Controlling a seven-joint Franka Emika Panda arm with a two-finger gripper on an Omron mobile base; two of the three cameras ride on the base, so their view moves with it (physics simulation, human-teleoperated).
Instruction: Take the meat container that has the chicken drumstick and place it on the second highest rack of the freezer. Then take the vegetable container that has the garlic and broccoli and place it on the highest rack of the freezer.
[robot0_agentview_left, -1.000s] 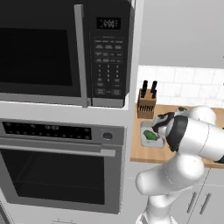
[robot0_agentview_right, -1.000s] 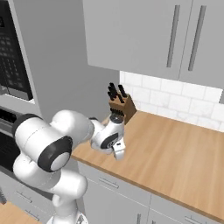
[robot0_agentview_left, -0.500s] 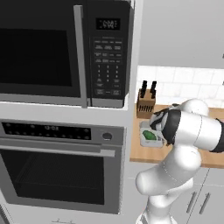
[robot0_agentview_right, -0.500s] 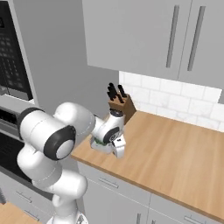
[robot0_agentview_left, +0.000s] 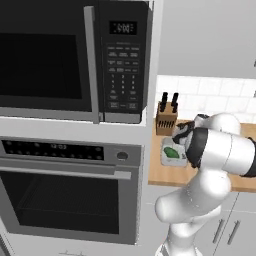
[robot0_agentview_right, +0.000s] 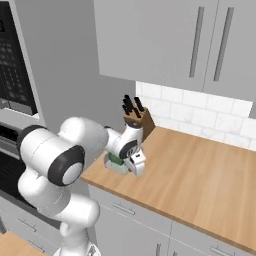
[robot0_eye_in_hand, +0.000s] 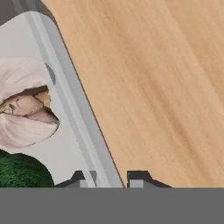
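Keep the pincer (robot0_eye_in_hand: 108, 177) pinched narrow astride the rim of the vegetable container (robot0_eye_in_hand: 72, 109) with the garlic (robot0_eye_in_hand: 24, 107) and broccoli (robot0_eye_in_hand: 19, 170), resting on the table (robot0_agentview_right: 200, 170) near the knife block (robot0_agentview_left: 166, 119); lift straight, level, slowly, without spilling.

Garlic (robot0_eye_in_hand: 24, 109) beside broccoli (robot0_eye_in_hand: 22, 173) in tray (robot0_eye_in_hand: 70, 105) on counter (robot0_agentview_right: 200, 170); knife block (robot0_agentview_right: 140, 122) apparently just behind.
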